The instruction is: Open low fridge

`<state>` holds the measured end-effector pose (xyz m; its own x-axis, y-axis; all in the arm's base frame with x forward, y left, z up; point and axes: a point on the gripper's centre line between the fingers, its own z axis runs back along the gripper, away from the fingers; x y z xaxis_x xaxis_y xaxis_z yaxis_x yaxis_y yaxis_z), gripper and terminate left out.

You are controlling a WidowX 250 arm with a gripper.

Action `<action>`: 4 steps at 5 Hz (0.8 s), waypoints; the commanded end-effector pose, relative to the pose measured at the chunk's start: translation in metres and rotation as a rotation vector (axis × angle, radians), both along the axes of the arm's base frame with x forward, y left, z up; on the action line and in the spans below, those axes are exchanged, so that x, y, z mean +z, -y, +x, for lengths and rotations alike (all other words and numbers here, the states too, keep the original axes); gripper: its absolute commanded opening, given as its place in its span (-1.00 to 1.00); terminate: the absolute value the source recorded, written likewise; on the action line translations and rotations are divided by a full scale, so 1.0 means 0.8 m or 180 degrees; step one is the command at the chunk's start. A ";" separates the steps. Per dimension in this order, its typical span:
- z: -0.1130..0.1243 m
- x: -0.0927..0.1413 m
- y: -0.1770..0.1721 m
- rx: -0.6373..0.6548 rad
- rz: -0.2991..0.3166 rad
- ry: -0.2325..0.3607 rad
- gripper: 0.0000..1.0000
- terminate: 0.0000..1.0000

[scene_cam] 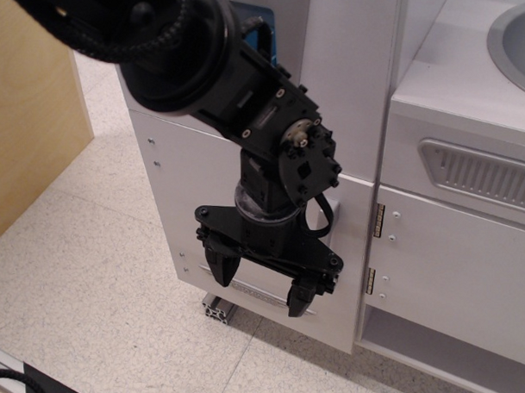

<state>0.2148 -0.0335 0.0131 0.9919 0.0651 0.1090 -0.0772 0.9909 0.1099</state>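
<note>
The low fridge door is the large flat white panel at the centre, reaching down almost to the floor. Its thin horizontal trim strip shows near the bottom edge, between my fingers. I cannot see its curved handle; my arm covers the middle of the door. My black gripper points down in front of the door's lower part, open and empty. One fingertip is at the left and the other at the right. The door looks shut.
A flat blue patch is on the panel above the door. To the right are two hinges, a smaller white door, a ribbed grey vent and a sink. A wooden panel stands at left. An aluminium foot sits under the door.
</note>
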 end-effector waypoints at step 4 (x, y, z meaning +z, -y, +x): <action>0.094 -0.050 -0.017 0.0031 -0.0183 0.0607 1.00 -1.00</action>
<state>0.2821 -0.0197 -0.0358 0.9621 0.0903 0.2573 -0.1024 0.9942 0.0341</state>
